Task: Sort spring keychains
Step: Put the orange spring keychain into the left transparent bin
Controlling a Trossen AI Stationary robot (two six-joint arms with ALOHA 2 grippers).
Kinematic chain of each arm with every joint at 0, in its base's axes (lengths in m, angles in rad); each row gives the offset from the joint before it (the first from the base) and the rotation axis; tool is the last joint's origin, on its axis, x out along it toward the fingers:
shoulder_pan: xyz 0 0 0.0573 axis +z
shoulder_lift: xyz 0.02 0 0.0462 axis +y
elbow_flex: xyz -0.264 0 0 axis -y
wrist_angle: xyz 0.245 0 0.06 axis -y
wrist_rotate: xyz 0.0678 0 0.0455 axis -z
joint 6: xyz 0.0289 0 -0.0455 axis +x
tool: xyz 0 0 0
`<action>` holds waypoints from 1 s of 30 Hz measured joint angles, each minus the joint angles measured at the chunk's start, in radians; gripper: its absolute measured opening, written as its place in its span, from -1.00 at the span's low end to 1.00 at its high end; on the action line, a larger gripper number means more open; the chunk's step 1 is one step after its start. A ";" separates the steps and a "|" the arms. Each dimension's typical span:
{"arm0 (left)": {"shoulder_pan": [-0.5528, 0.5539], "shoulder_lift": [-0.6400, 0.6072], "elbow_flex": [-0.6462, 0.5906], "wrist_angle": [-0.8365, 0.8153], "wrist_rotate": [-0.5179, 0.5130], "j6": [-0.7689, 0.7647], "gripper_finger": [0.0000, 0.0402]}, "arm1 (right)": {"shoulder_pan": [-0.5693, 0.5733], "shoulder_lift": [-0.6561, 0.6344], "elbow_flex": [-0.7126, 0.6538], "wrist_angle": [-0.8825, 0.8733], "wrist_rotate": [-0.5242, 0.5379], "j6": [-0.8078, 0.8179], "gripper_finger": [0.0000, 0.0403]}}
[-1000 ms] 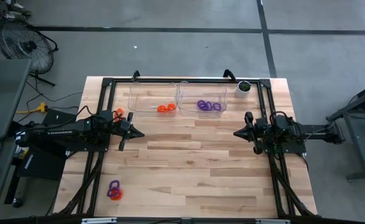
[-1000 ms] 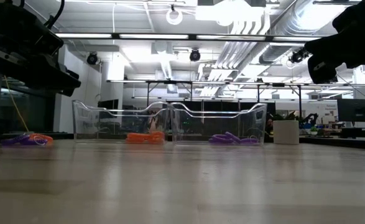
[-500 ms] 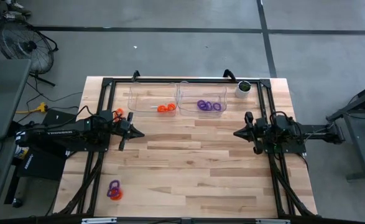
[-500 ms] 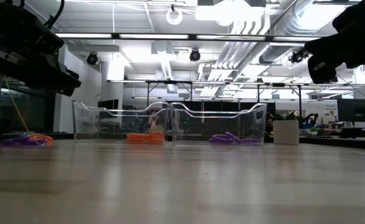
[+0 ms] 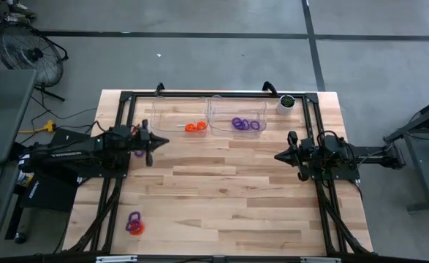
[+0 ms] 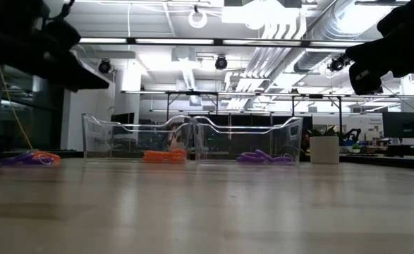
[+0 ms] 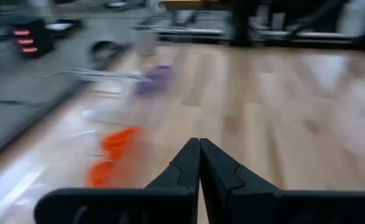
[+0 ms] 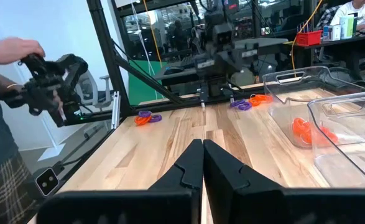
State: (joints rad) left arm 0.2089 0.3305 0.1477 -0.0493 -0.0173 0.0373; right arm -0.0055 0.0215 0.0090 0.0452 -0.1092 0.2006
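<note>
Both grippers, left (image 5: 153, 140) near the table's (image 5: 221, 197) left edge and right (image 5: 278, 155) by the right edge, are closed and empty. Keychains (image 5: 134, 223) near the front-left corner look light and springy; best pinched across one coil.

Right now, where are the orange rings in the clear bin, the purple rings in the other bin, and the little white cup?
orange rings (image 5: 195, 127), high view, middle of the cluster.
purple rings (image 5: 245, 123), high view, middle of the cluster.
white cup (image 5: 286, 104), high view, its dark top.
</note>
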 joint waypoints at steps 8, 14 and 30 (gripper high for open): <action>0.000 0.145 0.348 -0.374 -0.075 0.000 -0.99 | 0.000 0.000 0.000 0.000 0.000 0.000 -0.98; 0.001 0.315 0.583 -0.522 -0.079 -0.029 -0.99 | 0.000 0.000 0.000 0.001 0.000 0.000 -0.96; 0.217 0.589 0.788 -0.794 0.110 -0.400 -0.99 | 0.000 0.000 0.000 0.002 0.000 0.000 -0.98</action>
State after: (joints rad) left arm 0.4261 0.9200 0.9356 -0.8437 0.0926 -0.3628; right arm -0.0057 0.0212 0.0090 0.0477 -0.1093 0.2005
